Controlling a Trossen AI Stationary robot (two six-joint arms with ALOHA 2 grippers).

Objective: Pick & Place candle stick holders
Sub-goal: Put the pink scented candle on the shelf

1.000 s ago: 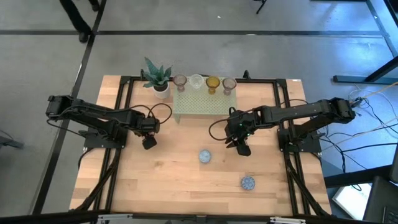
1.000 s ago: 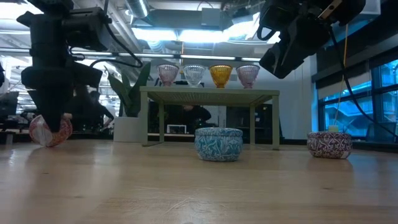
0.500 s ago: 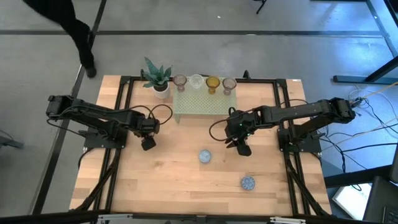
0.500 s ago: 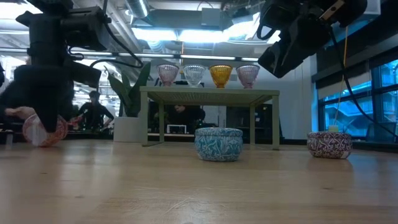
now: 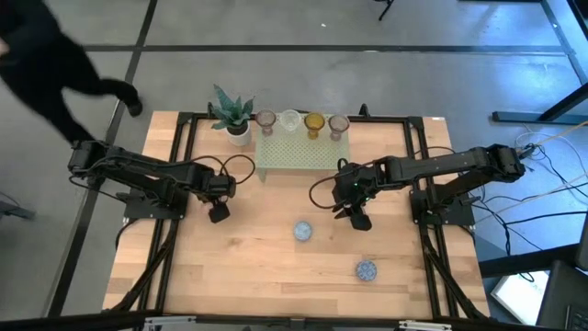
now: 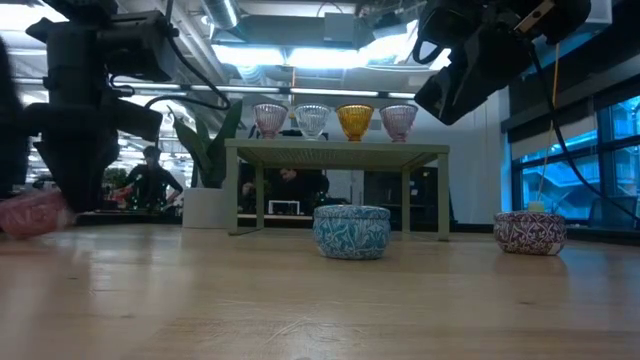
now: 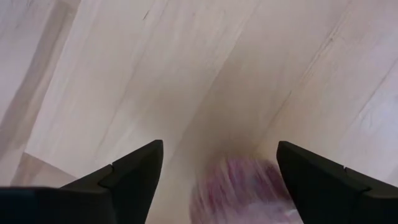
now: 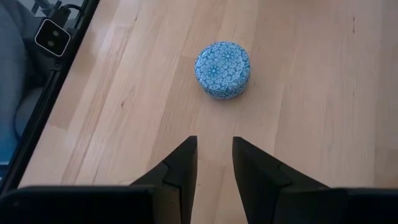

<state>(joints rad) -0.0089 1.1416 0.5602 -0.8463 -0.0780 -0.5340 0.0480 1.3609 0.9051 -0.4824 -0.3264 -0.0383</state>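
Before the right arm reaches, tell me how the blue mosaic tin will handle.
The squat blue mosaic tin looks stable on its flat base and unlikely to tip. Its round printed wall may slip between narrow jaws. Probably not fragile if dropped on the wooden table.

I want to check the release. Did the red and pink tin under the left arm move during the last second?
Yes. In the low view the red and pink tin has slid toward the picture's left edge, farther from the green stand, and the left gripper is open above it.
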